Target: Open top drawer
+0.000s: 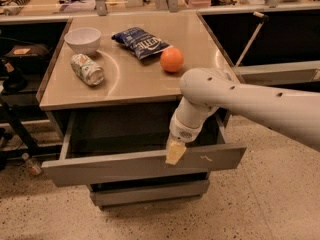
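The top drawer (125, 166) is a wide grey metal drawer under the steel counter top. It stands pulled out toward me, and its dark inside shows behind the slanted front panel. Pale scratch marks (206, 158) sit right of centre on the panel. My gripper (174, 152) hangs from the white arm, its cream tip at the panel's top edge near the middle. A narrower grey drawer (150, 192) below is closed.
On the counter top (135, 79) stand a white bowl (83, 39), a can lying on its side (87, 69), a blue snack bag (142, 41) and an orange (171, 59). A dark cart (12, 84) stands at left. Speckled floor lies in front.
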